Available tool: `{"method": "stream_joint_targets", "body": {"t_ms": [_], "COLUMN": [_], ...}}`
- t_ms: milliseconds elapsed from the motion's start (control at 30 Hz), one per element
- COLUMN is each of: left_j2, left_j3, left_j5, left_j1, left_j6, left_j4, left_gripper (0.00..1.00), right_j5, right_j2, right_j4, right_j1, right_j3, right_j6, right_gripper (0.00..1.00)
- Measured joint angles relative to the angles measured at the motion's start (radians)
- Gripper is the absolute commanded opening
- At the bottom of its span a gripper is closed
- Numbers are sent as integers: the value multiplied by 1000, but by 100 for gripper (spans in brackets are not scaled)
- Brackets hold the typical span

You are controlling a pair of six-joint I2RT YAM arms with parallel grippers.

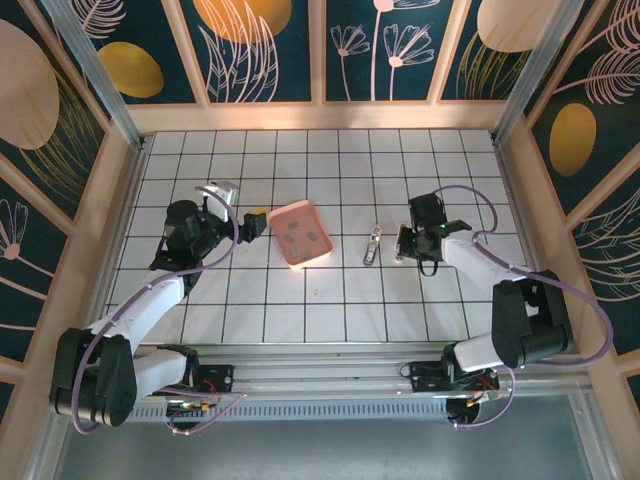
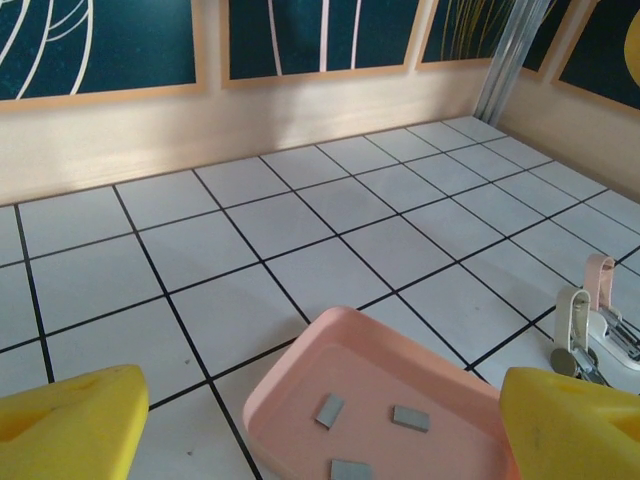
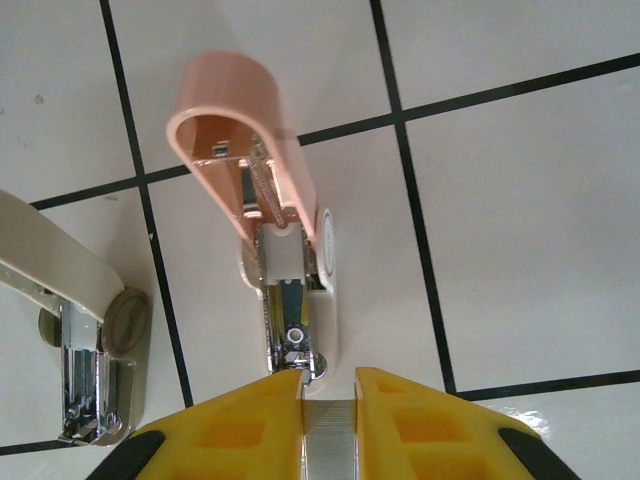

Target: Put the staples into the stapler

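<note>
Right hand [image 3: 328,392] grips a strip of staples by the open pink-lidded stapler [image 3: 262,190], a beige stapler [image 3: 85,330] just left. Left hand [image 2: 320,405] gapes beside the pink tray [image 2: 285,365] of staples [image 2: 329,410].

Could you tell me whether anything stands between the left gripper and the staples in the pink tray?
Nothing visible does. The open left gripper hovers at the edge of the pink rounded-square tray, and the small dark-grey metal staples lie uncovered on its floor, behind only its low rim.
</note>
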Motion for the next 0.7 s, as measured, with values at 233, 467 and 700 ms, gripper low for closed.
{"method": "stream_joint_targets", "body": {"t_ms": [233,467,700], "left_j2": [2,9,9], "left_j3": [0,0,0], "left_j5": [0,0,-1], "left_j1": [0,0,0], "left_j6": [0,0,0], "left_j4": [0,0,0], "left_gripper": [90,90,90], "right_j5": [1,1,1], "right_j2": [33,35,60], "right_j4": [12,53,83], "right_j1": [21,26,26], "right_j3": [0,0,0], "right_j6": [0,0,0], "right_gripper": [20,20,20]}}
